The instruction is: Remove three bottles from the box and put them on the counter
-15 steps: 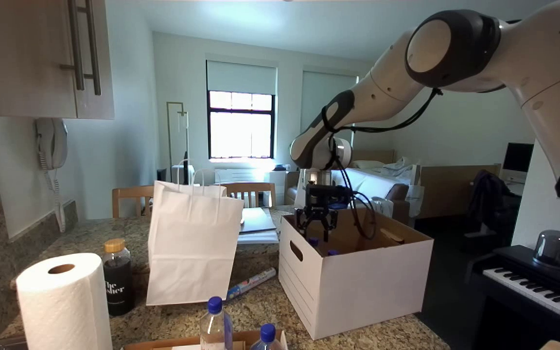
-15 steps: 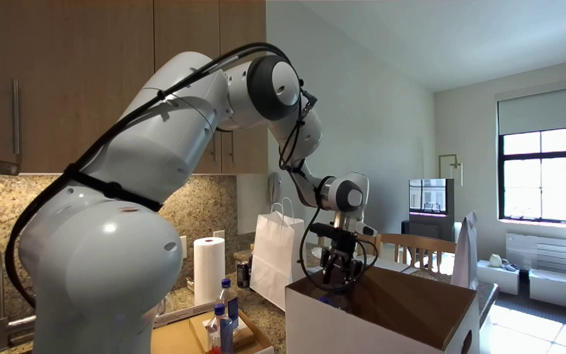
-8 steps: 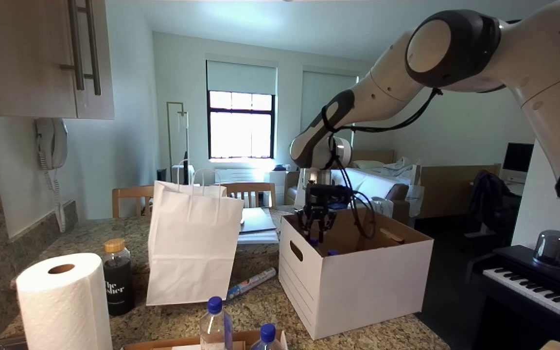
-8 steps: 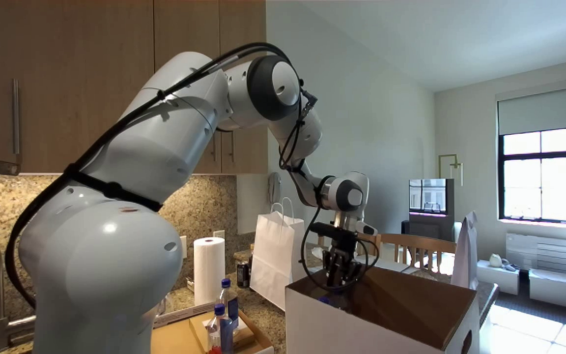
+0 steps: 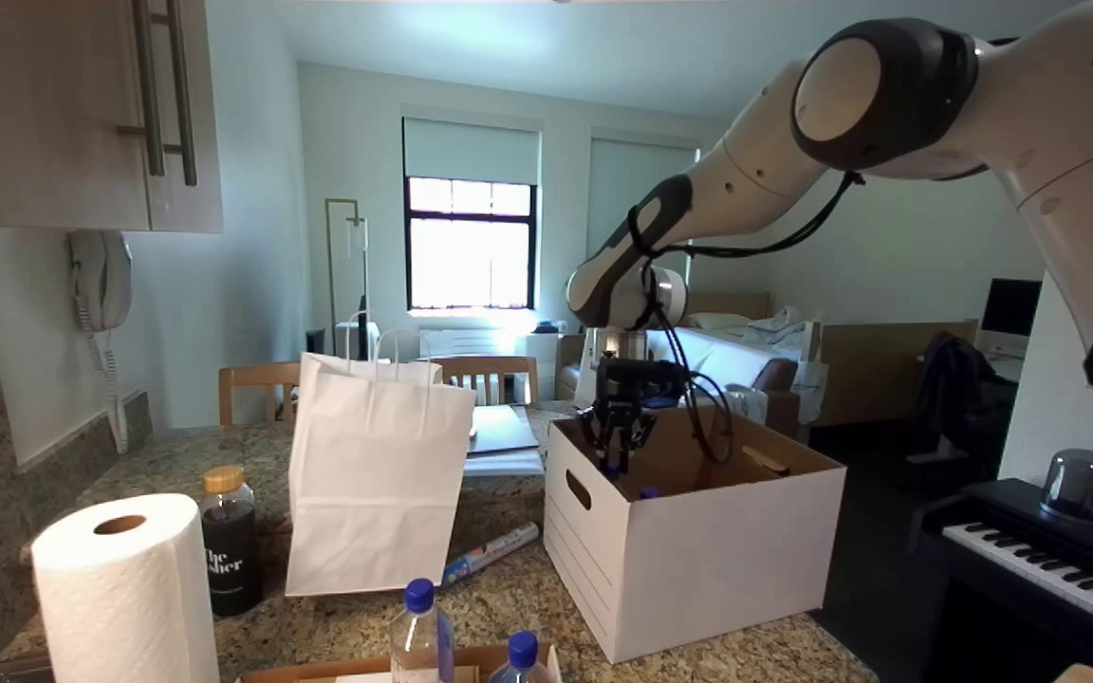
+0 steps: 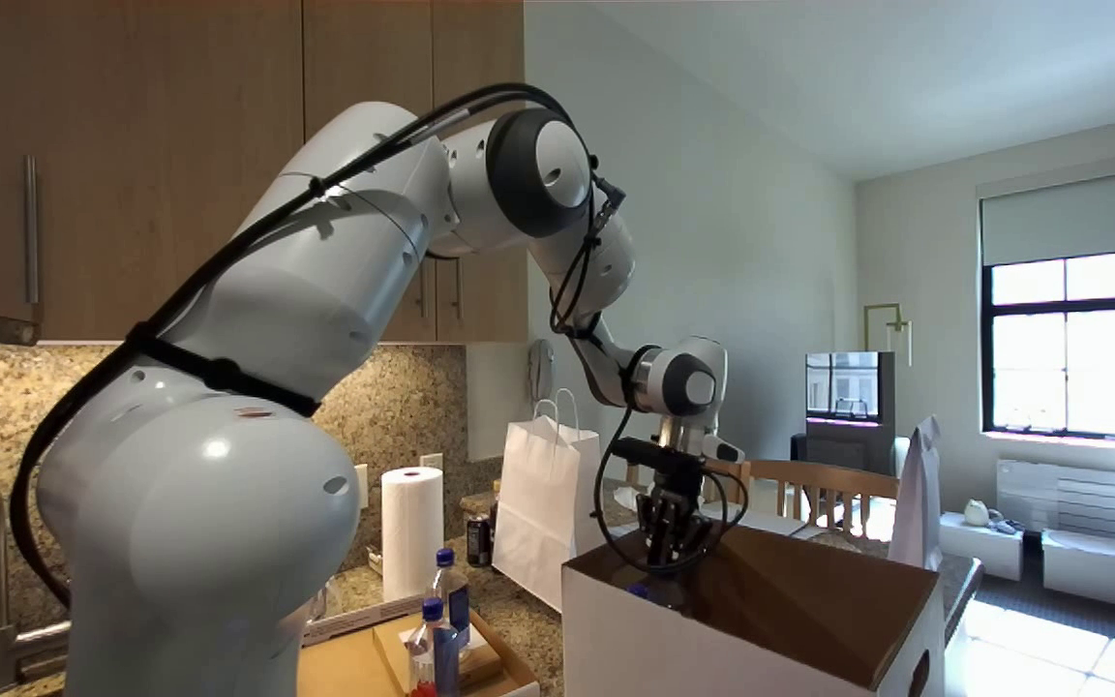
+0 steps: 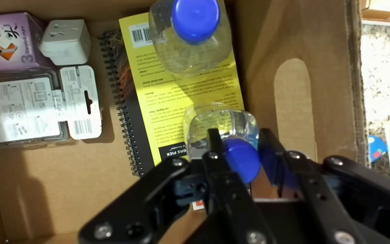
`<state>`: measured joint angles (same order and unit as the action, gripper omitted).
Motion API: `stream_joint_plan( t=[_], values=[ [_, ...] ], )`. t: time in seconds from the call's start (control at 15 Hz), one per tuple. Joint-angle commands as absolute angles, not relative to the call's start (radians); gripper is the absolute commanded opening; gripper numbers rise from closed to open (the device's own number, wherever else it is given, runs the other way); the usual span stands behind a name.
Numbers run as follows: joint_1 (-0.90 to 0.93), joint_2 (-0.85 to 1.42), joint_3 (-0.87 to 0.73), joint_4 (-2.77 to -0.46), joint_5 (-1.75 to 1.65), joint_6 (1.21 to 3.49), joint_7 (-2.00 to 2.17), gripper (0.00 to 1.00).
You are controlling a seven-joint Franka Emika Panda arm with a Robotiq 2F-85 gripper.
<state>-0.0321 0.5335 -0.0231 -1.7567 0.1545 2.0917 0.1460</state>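
Two clear plastic bottles (image 7: 191,56) stand in a cardboard box (image 5: 727,560) near the edge of the granite worktop (image 5: 526,607), two more in a tray (image 6: 349,668); narrow-set fingers (image 7: 216,167) flank one round cap (image 7: 244,161), grip unclear.

Two bottles (image 7: 191,51) stand in the box (image 5: 727,560) on the counter (image 5: 518,598).

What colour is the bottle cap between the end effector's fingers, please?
The bottle cap is plain blue; it shows best in the wrist view.
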Motion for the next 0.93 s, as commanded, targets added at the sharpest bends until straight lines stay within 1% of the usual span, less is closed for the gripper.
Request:
stream_joint_plan(
  t=[0.0,0.33,0.53,0.73,0.87],
  values=[
    [-0.01,0.431,-0.049,-1.826,0.091,2.118,0.159,0.1],
    [0.026,0.224,-0.074,-1.891,-0.066,2.228,0.181,0.1],
    [0.058,0.099,-0.07,-1.899,-0.189,2.235,0.258,0.1],
    [0.091,-0.031,-0.033,-1.908,-0.344,2.24,0.35,0.01],
    [0.104,-0.118,0.013,-1.922,-0.436,2.248,0.407,0.0]
  ],
)
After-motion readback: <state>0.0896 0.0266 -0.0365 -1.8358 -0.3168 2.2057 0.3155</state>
